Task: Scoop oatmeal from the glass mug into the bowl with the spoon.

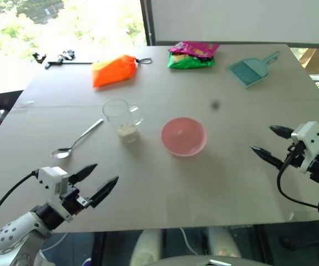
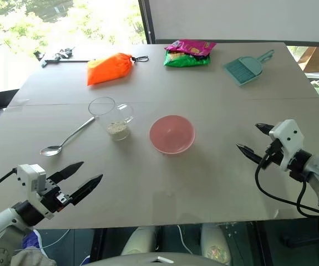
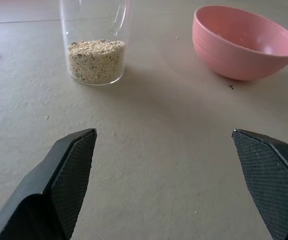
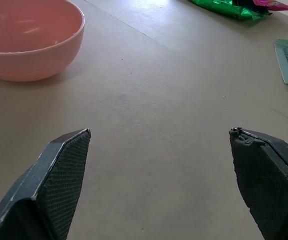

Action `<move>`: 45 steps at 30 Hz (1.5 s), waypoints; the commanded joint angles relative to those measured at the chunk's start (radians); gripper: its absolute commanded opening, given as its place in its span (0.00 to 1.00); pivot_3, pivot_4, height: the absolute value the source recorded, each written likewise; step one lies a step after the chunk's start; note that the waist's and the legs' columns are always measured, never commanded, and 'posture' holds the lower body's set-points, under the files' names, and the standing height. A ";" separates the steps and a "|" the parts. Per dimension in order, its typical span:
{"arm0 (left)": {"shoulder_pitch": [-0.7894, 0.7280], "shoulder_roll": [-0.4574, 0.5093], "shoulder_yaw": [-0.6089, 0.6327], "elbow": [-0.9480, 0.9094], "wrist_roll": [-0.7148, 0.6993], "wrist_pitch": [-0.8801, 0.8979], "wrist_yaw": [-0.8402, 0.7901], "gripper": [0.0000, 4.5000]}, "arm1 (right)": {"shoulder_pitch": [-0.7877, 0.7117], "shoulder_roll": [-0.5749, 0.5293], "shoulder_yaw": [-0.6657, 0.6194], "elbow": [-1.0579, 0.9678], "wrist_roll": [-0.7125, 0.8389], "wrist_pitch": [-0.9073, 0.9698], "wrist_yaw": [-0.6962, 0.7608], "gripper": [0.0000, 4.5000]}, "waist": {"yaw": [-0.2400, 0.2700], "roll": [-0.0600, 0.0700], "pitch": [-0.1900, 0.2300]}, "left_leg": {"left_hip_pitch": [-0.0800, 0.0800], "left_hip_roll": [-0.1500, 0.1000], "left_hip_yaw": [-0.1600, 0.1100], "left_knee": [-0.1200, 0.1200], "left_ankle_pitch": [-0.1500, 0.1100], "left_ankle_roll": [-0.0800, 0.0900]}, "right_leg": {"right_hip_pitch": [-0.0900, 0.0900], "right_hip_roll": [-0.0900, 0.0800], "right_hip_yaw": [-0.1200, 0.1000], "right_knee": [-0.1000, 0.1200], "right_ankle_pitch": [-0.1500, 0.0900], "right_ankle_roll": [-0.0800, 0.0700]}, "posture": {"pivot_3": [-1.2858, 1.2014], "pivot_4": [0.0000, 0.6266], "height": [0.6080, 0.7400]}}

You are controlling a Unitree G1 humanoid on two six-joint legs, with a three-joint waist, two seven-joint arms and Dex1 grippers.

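fingers on both my left gripper (image 1: 94, 182) and right gripper (image 1: 269, 141) are gaping wide, holding nothing. i'm judging the first step is pending: reaching my left for the slim silver metal spoon (image 1: 77, 139) lying beside the clear glass mug (image 1: 123, 120), needing a low pinch on its thin handle.

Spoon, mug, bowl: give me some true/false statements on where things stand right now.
1. The spoon lies on the table, on the mug's left. True.
2. The oatmeal is in the glass mug. True.
3. The left gripper holds the spoon. False: jaws open, empty, short of it.
4. The pink bowl is full of oatmeal. False: no oatmeal heap in it.
5. The right gripper is shut. False: jaws wide open.
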 commanded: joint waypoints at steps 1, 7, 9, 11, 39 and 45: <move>-0.026 0.003 0.037 -0.010 -0.033 0.001 0.009 1.00 | -0.024 -0.005 -0.022 -0.024 0.007 -0.009 -0.016 1.00 | 0.000 0.000 0.000 | 0.000 0.000 0.000 0.000 0.000 0.000 | 0.000 0.000 0.000 0.000 0.000 0.000 | 0.52 0.24 1.00; -0.108 -0.012 0.043 -0.004 -0.069 0.028 0.061 1.00 | -0.066 0.043 -0.032 0.026 0.030 -0.045 -0.030 1.00 | 0.000 0.000 0.000 | 0.000 0.000 0.000 0.000 0.000 0.000 | 0.000 0.000 0.000 0.000 0.000 0.000 | 0.52 0.24 1.00; -0.119 -0.013 0.038 0.002 -0.063 0.028 0.063 1.00 | -0.073 0.039 -0.031 0.041 0.054 -0.047 0.003 1.00 | -0.001 0.000 0.000 | 0.000 0.000 0.000 0.000 0.000 0.000 | 0.000 0.000 0.000 -0.001 0.000 0.000 | 0.52 0.24 1.00; -0.140 -0.027 0.036 0.015 -0.066 0.023 0.070 1.00 | -0.080 0.054 -0.046 0.058 0.103 -0.076 0.050 1.00 | -0.001 0.000 0.000 | 0.000 0.000 0.000 -0.002 0.000 0.000 | 0.000 0.000 0.000 -0.003 0.000 0.000 | 0.52 0.24 1.00; -0.391 0.118 0.136 0.405 0.035 -0.033 0.043 1.00 | -0.244 0.075 -0.071 0.026 0.606 -0.057 0.579 1.00 | 0.000 0.001 0.002 | -0.001 0.001 -0.001 -0.005 0.000 0.000 | 0.000 0.000 -0.002 -0.007 0.000 0.000 | 0.52 0.24 1.00; -0.476 0.228 0.102 0.435 0.129 0.116 0.172 1.00 | -0.246 0.074 -0.070 0.026 0.606 -0.045 0.582 1.00 | -0.001 0.001 0.003 | -0.001 0.001 -0.002 -0.005 0.000 0.000 | 0.000 0.000 -0.003 -0.007 0.000 0.000 | 0.52 0.24 1.00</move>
